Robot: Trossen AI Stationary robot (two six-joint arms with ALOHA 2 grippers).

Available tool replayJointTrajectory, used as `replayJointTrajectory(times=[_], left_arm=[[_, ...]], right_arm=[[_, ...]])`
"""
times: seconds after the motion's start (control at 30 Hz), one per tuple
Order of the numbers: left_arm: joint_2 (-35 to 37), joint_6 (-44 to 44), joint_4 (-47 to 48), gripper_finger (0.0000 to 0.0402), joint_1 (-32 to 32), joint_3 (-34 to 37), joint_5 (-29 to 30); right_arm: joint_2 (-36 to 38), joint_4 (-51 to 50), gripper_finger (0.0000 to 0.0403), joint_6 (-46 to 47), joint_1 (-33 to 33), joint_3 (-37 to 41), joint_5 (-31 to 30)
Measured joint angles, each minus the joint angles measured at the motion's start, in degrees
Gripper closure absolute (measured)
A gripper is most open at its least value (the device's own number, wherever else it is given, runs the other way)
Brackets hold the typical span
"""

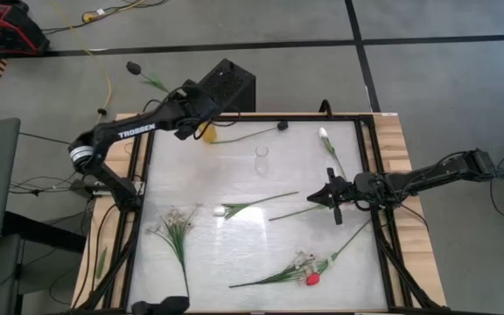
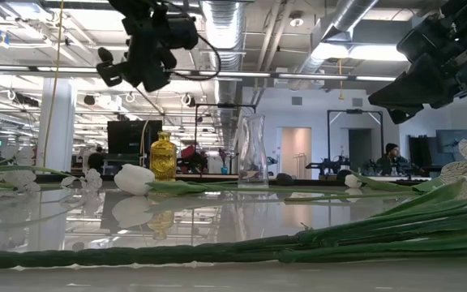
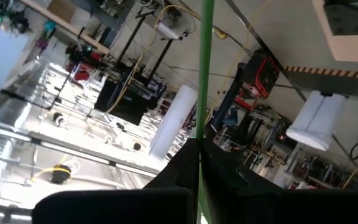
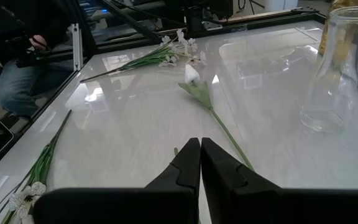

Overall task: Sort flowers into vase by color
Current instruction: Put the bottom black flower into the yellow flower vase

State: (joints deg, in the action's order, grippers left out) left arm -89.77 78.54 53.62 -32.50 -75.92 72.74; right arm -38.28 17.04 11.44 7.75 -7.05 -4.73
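You had a black box [image 1: 227, 85] just beyond the table's [image 1: 396, 157] far edge, a red machine [image 1: 7, 31] on the floor at the far left with a yellow cable [image 1: 84, 39] trailing from it, and a person [image 4: 17, 59] seated beside the table.

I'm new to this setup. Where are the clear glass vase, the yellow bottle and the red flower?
clear glass vase [image 2: 252, 151], low view, middle of its body.
yellow bottle [image 2: 163, 157], low view, its belly.
red flower [image 1: 312, 279], high view, its red head.

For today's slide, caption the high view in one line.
Left hand lifts a flower beyond the table; right hand hovers shut.
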Motion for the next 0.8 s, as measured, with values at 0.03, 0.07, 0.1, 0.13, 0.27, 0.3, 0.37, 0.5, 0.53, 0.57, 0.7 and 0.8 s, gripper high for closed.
replayJointTrajectory(times=[0.03, 0.07, 0.1, 0.13, 0.27, 0.3, 0.37, 0.5, 0.53, 0.57, 0.7, 0.8], left_arm=[[0.15, -0.06, -0.13, 0.0401, 0.00, -0.68, 0.01], [0.19, -0.10, -0.15, 0.0401, -0.02, -1.29, 0.01], [0.23, -0.12, -0.16, 0.0401, -0.10, -1.69, -0.03], [0.23, -0.10, -0.13, 0.0401, -0.22, -1.92, -0.25], [0.22, -0.18, -0.06, 0.0401, -0.26, -1.86, -0.44], [0.21, -0.51, -0.06, 0.0401, 0.16, -1.86, -0.35], [0.24, -0.85, -0.08, 0.0401, 1.90, -1.86, -0.31], [1.73, 0.77, -0.77, 0.0401, 7.60, -1.95, -4.40], [2.21, 0.75, -0.80, 0.0401, 9.10, -2.15, -5.89], [2.67, 0.27, -0.76, 0.0401, 10.88, -2.52, -7.16], [4.79, -4.88, -0.80, 0.0401, 18.02, -3.83, -12.42], [6.76, -10.21, -0.82, 0.0401, 23.68, -3.98, -16.88]], right_arm=[[-0.02, 0.00, 0.0360, -0.02, -0.02, 0.00, 0.00], [0.00, -0.02, 0.0360, -0.02, 0.00, 0.00, 0.00], [-0.01, 0.00, 0.0360, -0.02, -0.01, 0.00, 0.00], [-0.01, -0.01, 0.0360, -0.02, -0.01, 0.00, 0.00], [0.00, -0.06, 0.0360, 0.07, -0.02, 0.00, 0.00], [-0.01, -0.10, 0.0360, 0.07, -0.01, 0.00, 0.02], [-0.01, -0.15, 0.0360, 0.09, -0.01, 0.00, 0.03], [0.00, 0.10, 0.0360, 0.11, 0.00, 0.00, 0.06], [-0.02, 0.71, 0.0360, 0.13, -0.02, 0.00, 0.07], [-0.02, 1.70, 0.0360, 0.13, -0.02, 0.00, 0.07], [0.09, 6.44, 0.0360, 0.12, -0.02, -0.21, 0.09], [0.09, 6.50, 0.0360, -1.55, 0.12, -1.89, 0.34]])
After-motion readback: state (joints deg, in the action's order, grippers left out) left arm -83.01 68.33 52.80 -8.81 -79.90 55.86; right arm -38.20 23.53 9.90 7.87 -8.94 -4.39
